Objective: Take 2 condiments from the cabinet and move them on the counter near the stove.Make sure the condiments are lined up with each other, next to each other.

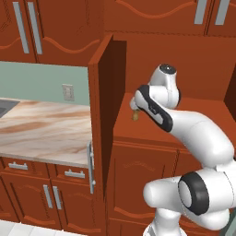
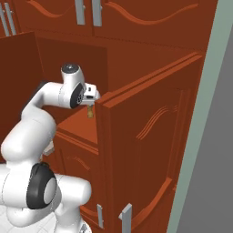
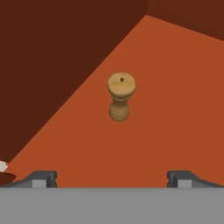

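Note:
One condiment, a small light-brown wooden shaker (image 3: 121,96) with a tan wooden top, stands upright on the red-brown shelf (image 3: 175,87) inside the open cabinet (image 1: 184,122). The same shaker (image 1: 135,115) (image 2: 90,112) sits near the shelf's front left. My gripper (image 3: 113,179) hangs just above and before it, open, with nothing between its fingertips (image 3: 43,178). In the base views the hand (image 2: 91,96) reaches into the cabinet opening, right over the shaker. The counter (image 1: 46,129) lies to the left of the cabinet. The stove is out of view.
The cabinet's left door (image 1: 99,115) stands open edge-on with a silver bar handle (image 1: 91,167), between arm and counter. Its right door (image 2: 145,150) swings out on the far side from the hand. Drawer fronts (image 1: 18,166) run under the counter; a wall outlet (image 1: 68,92) is behind it.

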